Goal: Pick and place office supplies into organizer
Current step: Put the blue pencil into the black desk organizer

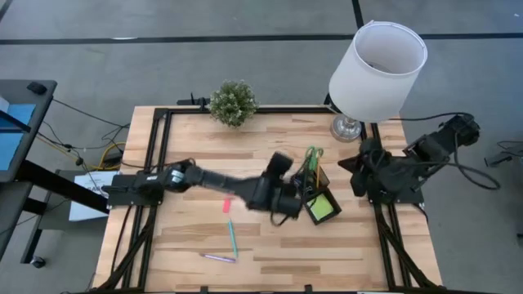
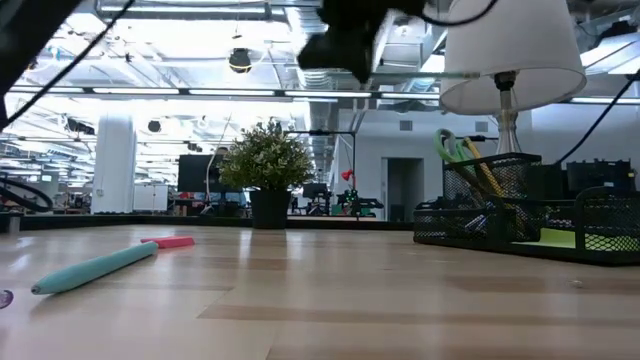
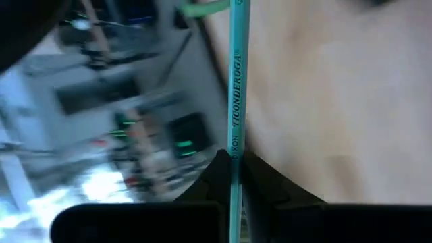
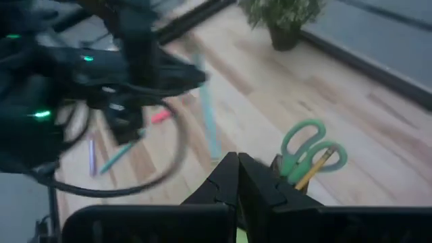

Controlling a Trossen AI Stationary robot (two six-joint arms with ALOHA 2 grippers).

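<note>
My left gripper [image 3: 235, 156] hangs over the middle of the table, just left of the black organizer [image 1: 320, 198], and is shut on a teal pencil [image 3: 238, 81]. In the organizer stand green-handled scissors [image 4: 304, 145] and a yellow pencil [image 4: 316, 167], and a lime-green sticky-note pad [image 1: 322, 207] lies in its tray. A pink eraser [image 1: 227, 204], a teal pen [image 1: 232, 237] and a purple pen [image 1: 219, 258] lie flat on the table. My right gripper [image 4: 237, 160] is drawn back and raised at the right edge, shut on nothing. My left gripper pinches the teal pencil's shaft [image 3: 235, 150] between its two fingertips [image 3: 217, 165]. The pencil runs across the fingers rather than along them. It is lifted clear of the table.
A small potted plant [image 1: 233, 102] stands at the far edge, and a lamp with a white shade [image 1: 377, 59] at the far right corner, close behind the organizer. Bare wood lies near the front right of the table.
</note>
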